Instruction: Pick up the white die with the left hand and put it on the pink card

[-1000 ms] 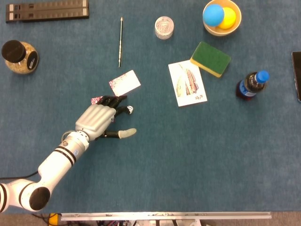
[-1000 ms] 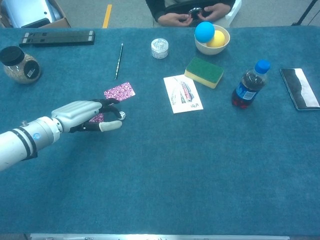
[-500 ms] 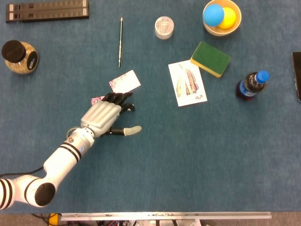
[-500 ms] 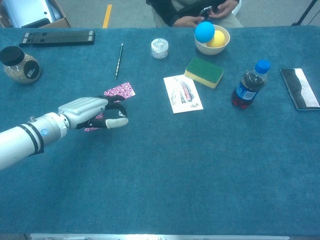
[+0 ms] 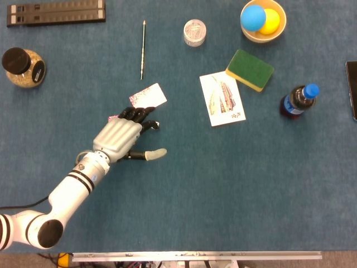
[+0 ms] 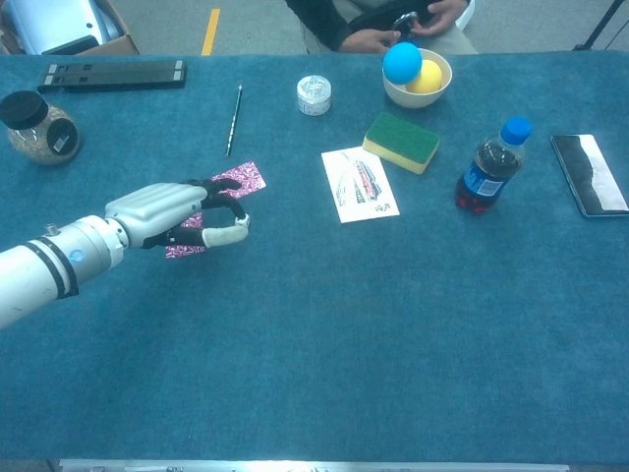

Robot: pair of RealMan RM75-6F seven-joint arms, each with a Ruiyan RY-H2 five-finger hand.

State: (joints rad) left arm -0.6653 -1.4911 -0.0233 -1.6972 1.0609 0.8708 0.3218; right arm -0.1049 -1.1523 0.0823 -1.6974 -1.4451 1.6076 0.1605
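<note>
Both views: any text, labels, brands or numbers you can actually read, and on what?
None can be read.
bottle: blue label, print too blurred.
jar: dark label, too small to read.
illustrated card: small marks near one corner, illegible.
pink card: pattern only, no words visible.
white die: at the left hand fingertips, pips not countable.

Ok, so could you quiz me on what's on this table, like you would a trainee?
1. True or false: the bowl holds a blue ball and a yellow ball.
2. The cap on the bottle is: A red, B blue, C white.
3. Fill in: the robot hand reaching near the pink card is the robot's ____ one.
Key: 1 true; 2 B; 3 left.
</note>
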